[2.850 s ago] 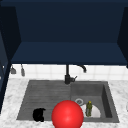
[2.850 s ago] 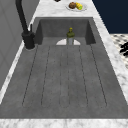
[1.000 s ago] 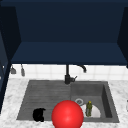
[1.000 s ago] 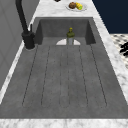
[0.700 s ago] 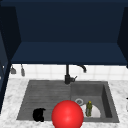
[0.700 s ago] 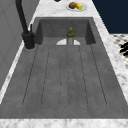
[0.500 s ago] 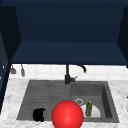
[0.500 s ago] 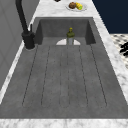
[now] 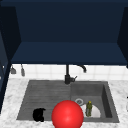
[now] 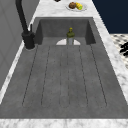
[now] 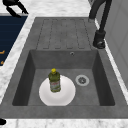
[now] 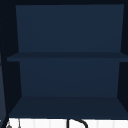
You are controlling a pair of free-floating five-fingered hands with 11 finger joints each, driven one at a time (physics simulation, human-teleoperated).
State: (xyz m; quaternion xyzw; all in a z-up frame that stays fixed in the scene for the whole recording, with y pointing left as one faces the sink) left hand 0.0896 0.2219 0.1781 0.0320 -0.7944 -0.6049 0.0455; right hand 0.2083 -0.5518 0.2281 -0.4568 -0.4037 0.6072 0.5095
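Marble worktop (image 11: 15, 62) surrounds a grey sink (image 11: 65, 32) beneath an open dark-blue wall cabinet (image 12: 67, 75). Left robot hand (image 9: 38, 114) hovers in front of the worktop; finger state cannot be determined. Nearest item, to its right: a red ball (image 9: 67, 115). Farther right, a green bottle (image 11: 54, 80) stands upright on a white plate (image 11: 66, 96) in the basin.

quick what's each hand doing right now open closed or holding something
Left hand: holds nothing; open or closed cannot be told.
Right hand: cannot be told.

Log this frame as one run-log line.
left hand: in front of worktop, holding nothing | bottle: upright on white plate in basin | red ball: front, centre
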